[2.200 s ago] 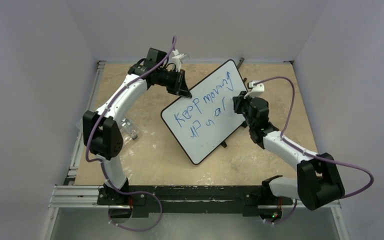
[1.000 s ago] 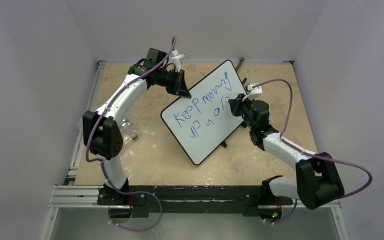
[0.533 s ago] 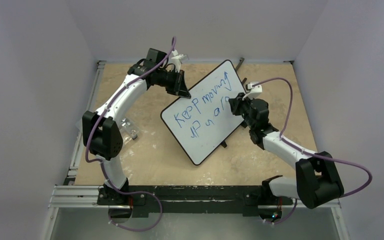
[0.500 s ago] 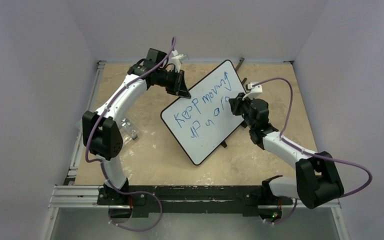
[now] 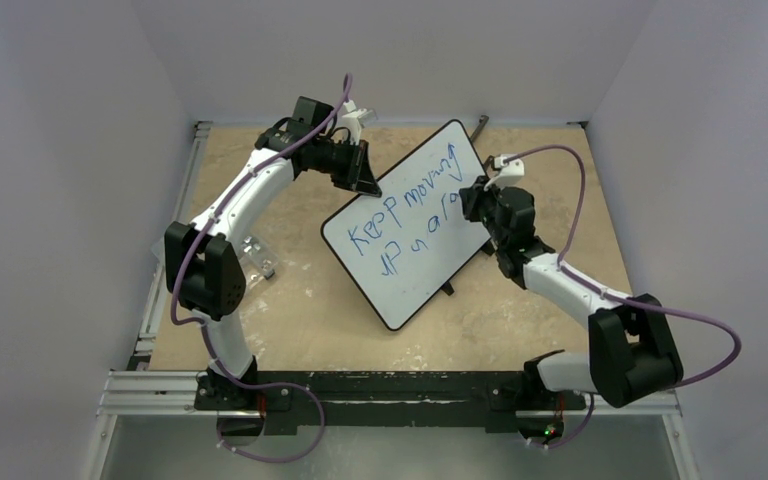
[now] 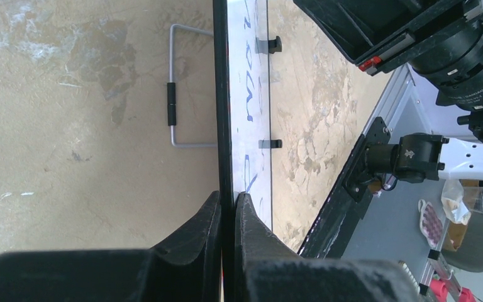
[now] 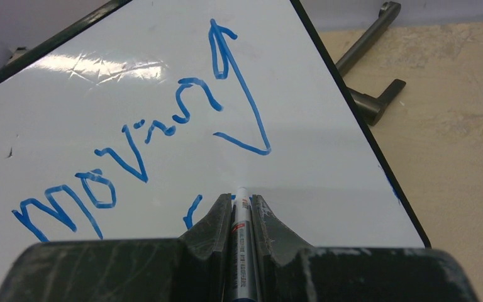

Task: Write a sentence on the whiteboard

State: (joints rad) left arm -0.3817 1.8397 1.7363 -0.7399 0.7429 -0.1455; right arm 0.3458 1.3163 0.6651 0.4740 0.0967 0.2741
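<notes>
The whiteboard (image 5: 430, 265) stands tilted on the tan table, white with a thin black rim. It carries the blue sentence (image 5: 405, 205) "Keep moving" and a shorter second line (image 5: 415, 243). My left gripper (image 5: 368, 183) is shut on the board's upper left rim; the left wrist view shows the rim (image 6: 221, 126) pinched edge-on between the fingers (image 6: 227, 200). My right gripper (image 5: 472, 200) is shut on a marker (image 7: 242, 245), whose tip touches the board (image 7: 327, 157) below the blue letters (image 7: 195, 100), at the right end of the second line.
A grey metal stand piece (image 7: 368, 38) lies on the table behind the board's far corner. A wire foot bracket (image 6: 175, 88) juts from the board's back. A small clear object (image 5: 255, 255) sits near the left arm. Walls close in on three sides.
My right gripper has moved with the marker along the second line toward the board's right edge and slightly up; a new stroke shows after "ar". The left gripper and board have stayed still.
</notes>
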